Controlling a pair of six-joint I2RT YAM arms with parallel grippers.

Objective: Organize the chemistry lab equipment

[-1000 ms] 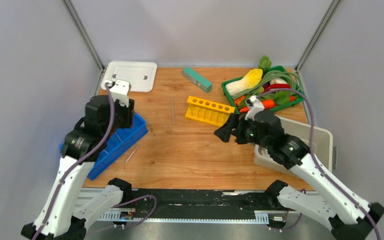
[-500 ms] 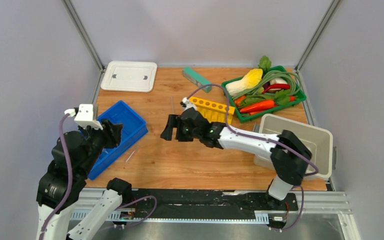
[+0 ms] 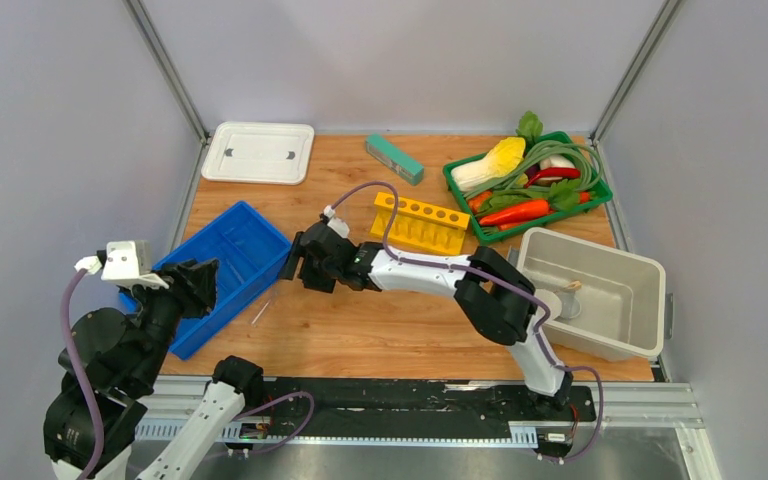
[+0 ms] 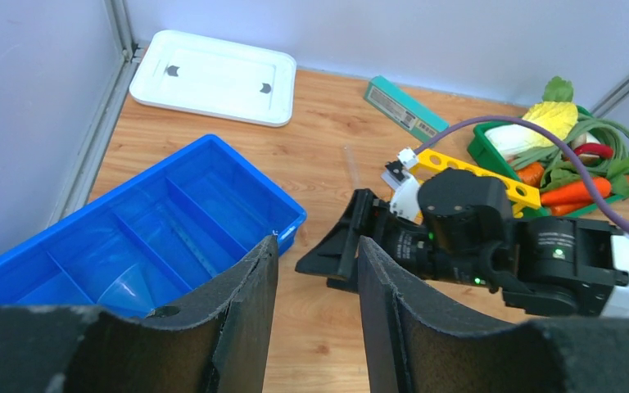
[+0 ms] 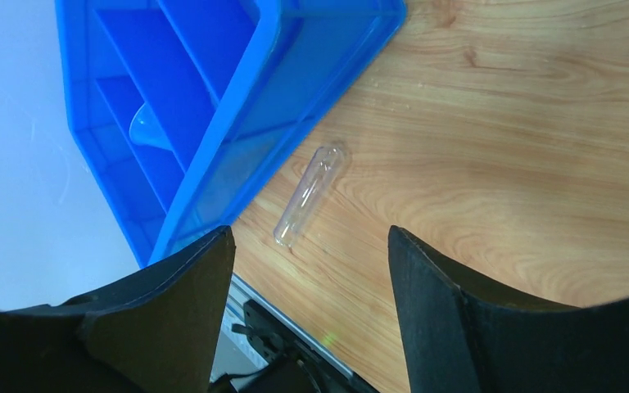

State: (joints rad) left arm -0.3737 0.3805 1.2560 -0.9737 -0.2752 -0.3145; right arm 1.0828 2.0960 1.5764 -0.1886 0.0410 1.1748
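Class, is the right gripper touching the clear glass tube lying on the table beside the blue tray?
Apart. In the right wrist view, bare table separates the glass tube from both fingers of the right gripper.

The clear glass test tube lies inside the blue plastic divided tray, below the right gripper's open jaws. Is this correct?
No. The clear glass test tube lies on the wooden table beside the blue plastic divided tray, as the right wrist view shows, under the right gripper, jaws open.
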